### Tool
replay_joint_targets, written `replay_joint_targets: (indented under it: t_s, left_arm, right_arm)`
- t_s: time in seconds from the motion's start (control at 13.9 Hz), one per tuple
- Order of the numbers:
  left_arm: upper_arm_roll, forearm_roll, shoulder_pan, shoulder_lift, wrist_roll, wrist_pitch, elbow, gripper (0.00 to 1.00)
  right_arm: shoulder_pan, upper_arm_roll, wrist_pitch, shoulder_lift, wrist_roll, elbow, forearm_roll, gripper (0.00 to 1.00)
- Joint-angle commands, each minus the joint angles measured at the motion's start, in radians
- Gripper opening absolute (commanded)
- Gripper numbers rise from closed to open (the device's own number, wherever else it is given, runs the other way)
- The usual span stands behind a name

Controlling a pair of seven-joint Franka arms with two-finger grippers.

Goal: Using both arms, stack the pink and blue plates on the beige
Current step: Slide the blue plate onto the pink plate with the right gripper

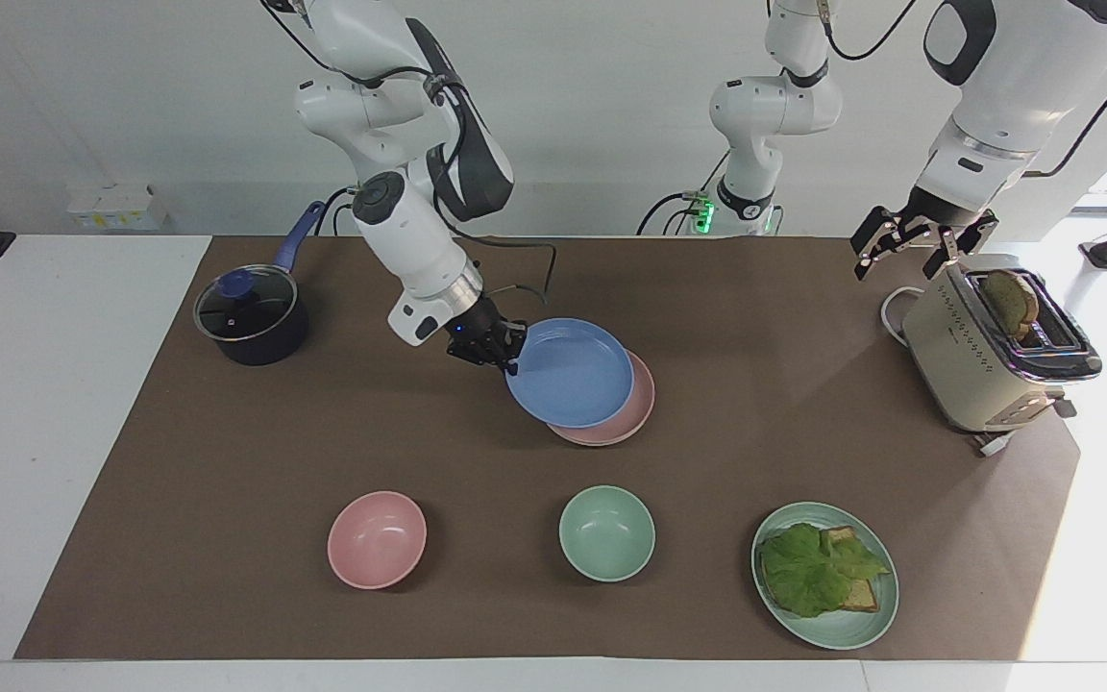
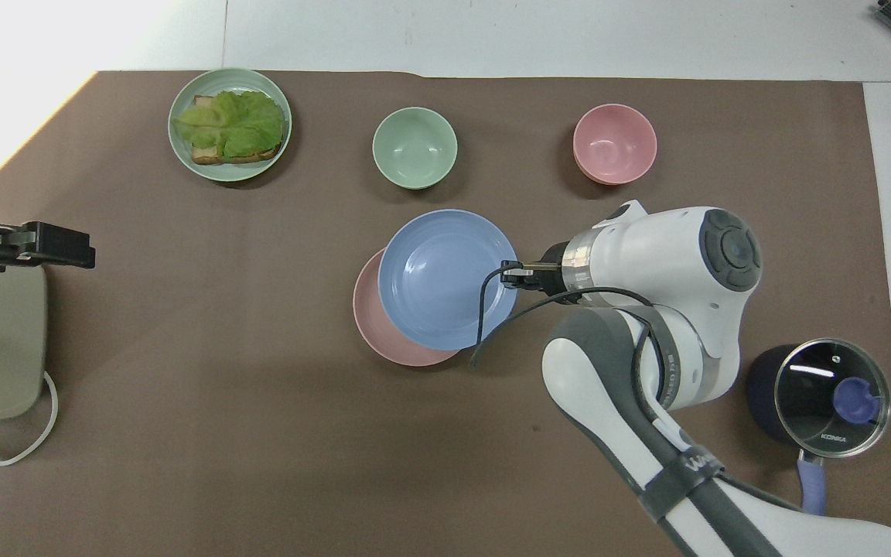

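My right gripper [image 1: 512, 365] [image 2: 509, 272] is shut on the rim of the blue plate [image 1: 570, 373] [image 2: 445, 278], gripping the edge toward the right arm's end. The plate hangs slightly tilted over the pink plate [image 1: 645, 408] [image 2: 384, 344] in the middle of the mat. It covers most of the pink plate and leaves a crescent showing. I cannot tell whether the two plates touch. The beige plate is hidden or out of view. My left gripper [image 1: 909, 252] [image 2: 66, 246] waits open above the toaster [image 1: 986, 356], holding nothing.
A lidded dark pot [image 1: 251, 317] [image 2: 817, 394] stands at the right arm's end. Farther from the robots are a pink bowl [image 1: 377, 538], a green bowl [image 1: 606, 531] and a green plate [image 1: 861, 625] with lettuce on toast. The toaster holds a slice.
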Motion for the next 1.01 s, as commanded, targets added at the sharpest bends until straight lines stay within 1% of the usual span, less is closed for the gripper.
replay_joint_targets:
  t_s: [0.0, 0.22, 0.29, 0.5, 0.93]
  left_arm:
    - [0.001, 0.019, -0.002, -0.001, -0.003, -0.014, 0.008, 1.00]
    - [0.001, 0.017, -0.002, -0.001, -0.003, -0.016, 0.008, 1.00]
    - [0.001, 0.017, -0.002, -0.001, -0.003, -0.016, 0.008, 1.00]
    - [0.001, 0.017, -0.002, -0.001, -0.003, -0.016, 0.008, 1.00]
    - [0.001, 0.017, -0.002, -0.001, -0.003, -0.016, 0.008, 1.00]
  right_arm:
    - [0.021, -0.004, -0.003, 0.011, 0.059, 0.006, -0.014, 0.00]
    - [0.026, -0.004, 0.002, 0.044, 0.059, 0.000, -0.015, 0.00]
    - [0.050, -0.004, 0.011, 0.047, 0.060, -0.023, -0.014, 0.00]
    - [0.065, -0.004, 0.067, 0.070, 0.060, -0.032, -0.014, 0.00]
    - [0.069, -0.004, 0.077, 0.077, 0.057, -0.032, -0.015, 0.00]
